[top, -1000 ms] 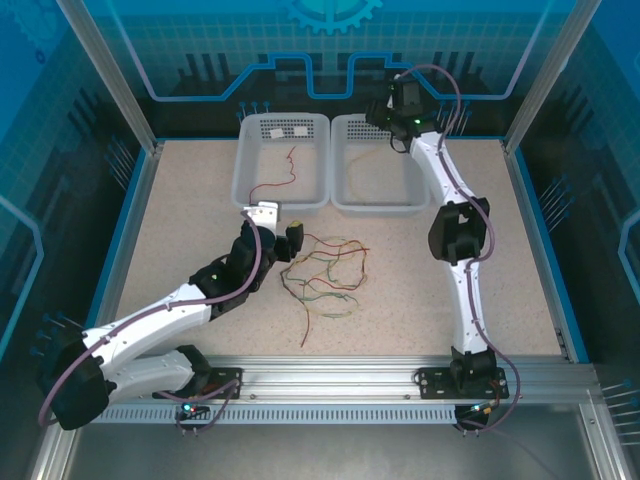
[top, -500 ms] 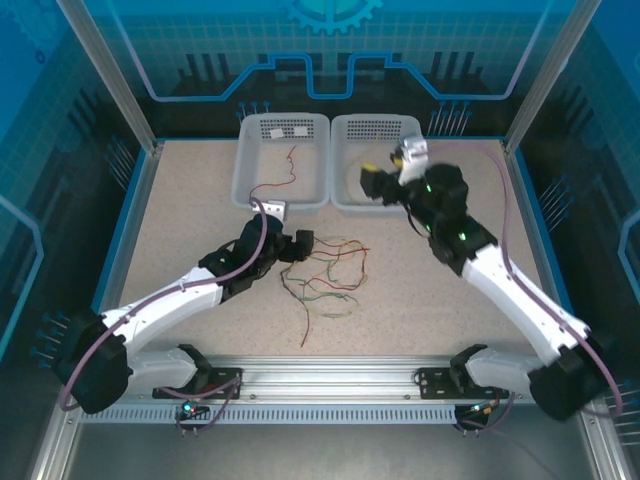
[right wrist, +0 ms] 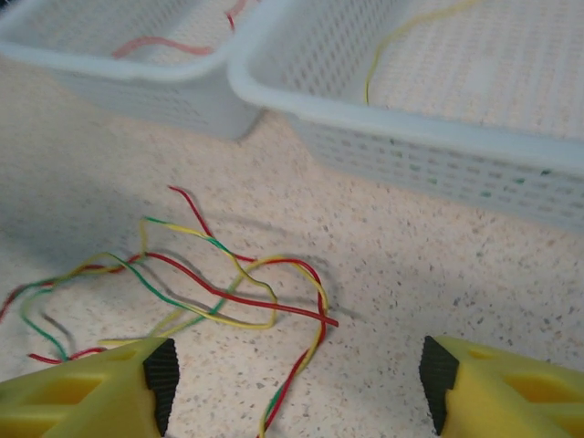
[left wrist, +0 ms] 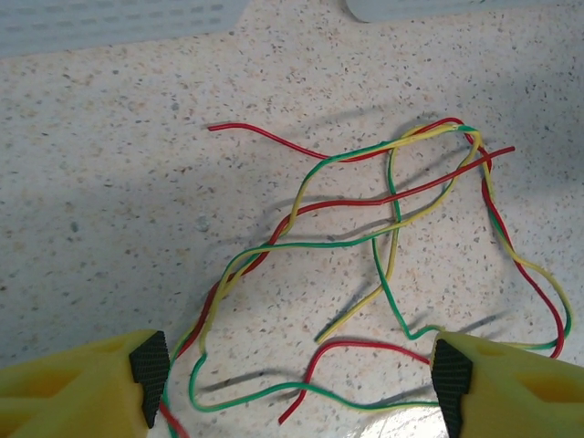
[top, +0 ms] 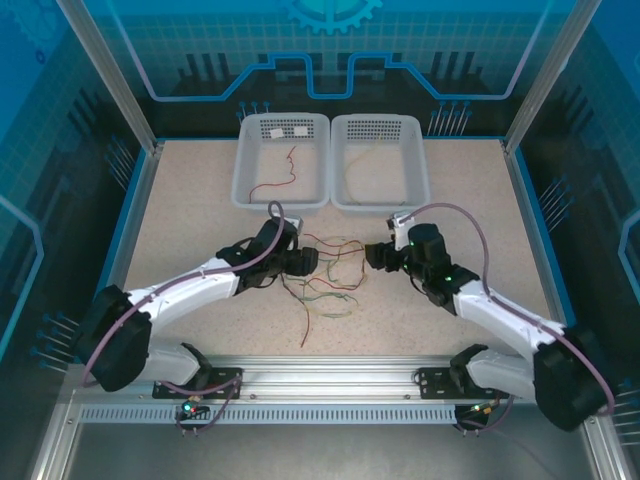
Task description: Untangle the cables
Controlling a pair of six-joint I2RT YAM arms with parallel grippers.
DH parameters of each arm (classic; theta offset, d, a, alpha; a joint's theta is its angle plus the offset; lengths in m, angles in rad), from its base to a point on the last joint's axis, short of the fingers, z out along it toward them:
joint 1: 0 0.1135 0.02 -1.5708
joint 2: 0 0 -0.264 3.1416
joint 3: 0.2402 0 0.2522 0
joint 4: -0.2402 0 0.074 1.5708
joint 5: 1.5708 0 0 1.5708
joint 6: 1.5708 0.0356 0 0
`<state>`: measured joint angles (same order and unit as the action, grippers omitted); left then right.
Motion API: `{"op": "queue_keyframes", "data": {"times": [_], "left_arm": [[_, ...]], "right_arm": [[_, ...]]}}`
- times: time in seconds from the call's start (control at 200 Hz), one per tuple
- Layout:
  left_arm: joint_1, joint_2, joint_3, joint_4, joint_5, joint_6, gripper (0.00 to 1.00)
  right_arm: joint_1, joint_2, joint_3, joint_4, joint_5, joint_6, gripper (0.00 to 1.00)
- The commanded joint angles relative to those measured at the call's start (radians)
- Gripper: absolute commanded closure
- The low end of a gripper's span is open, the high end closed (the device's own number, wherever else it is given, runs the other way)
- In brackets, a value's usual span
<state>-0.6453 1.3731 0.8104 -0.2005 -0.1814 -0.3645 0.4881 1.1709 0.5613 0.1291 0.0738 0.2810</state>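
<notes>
- Cables (top: 322,278): location?
- Red, green and yellow strands in one tangle on the table (top: 180,200), front-centre, between the two arms. A single red strand (right wrist: 169,46) lies in the left basket (top: 243,170), and a single yellow strand (right wrist: 392,36) in the right basket (top: 420,170).
- Left fingers (left wrist: 149,365)?
- Spread, low at the tangle's left edge, pinching nothing.
- Right fingers (right wrist: 161,372)?
- Spread too, just right of the tangle, empty.
</notes>
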Motion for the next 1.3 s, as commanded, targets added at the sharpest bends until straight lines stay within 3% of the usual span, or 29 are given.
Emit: {"op": "queue_keyframes", "data": {"times": [0.0, 0.24, 0.33, 0.455, 0.835, 1.011, 1.171, 1.296], "left_arm": [[-0.002, 0.05, 0.059, 0.026, 0.043, 0.029, 0.27], [-0.003, -0.025, 0.007, 0.066, 0.005, 0.017, 0.29], [-0.003, -0.067, -0.024, 0.079, -0.016, 0.011, 0.28], [-0.002, -0.103, -0.039, 0.071, -0.03, 0.017, 0.28], [-0.001, -0.136, -0.059, 0.086, -0.056, 0.024, 0.28], [0.0, -0.125, -0.057, 0.093, -0.046, 0.012, 0.28], [0.0, -0.121, -0.058, 0.086, -0.047, 0.012, 0.27], [0.0, -0.138, -0.062, 0.075, -0.059, 0.016, 0.27]], "right_arm": [[-0.012, 0.154, 0.107, -0.007, -0.019, 0.051, 0.32], [-0.009, 0.37, 0.232, 0.038, -0.119, 0.002, 0.34], [-0.008, 0.434, 0.286, 0.021, -0.18, -0.034, 0.4], [0.001, 0.482, 0.312, 0.032, -0.239, -0.081, 0.38], [0.019, 0.608, 0.439, -0.029, -0.188, -0.138, 0.32], [0.057, 0.66, 0.458, -0.029, -0.157, -0.173, 0.35], [0.06, 0.684, 0.468, -0.023, -0.154, -0.173, 0.45], [0.06, 0.677, 0.477, -0.054, -0.116, -0.183, 0.34]]}}
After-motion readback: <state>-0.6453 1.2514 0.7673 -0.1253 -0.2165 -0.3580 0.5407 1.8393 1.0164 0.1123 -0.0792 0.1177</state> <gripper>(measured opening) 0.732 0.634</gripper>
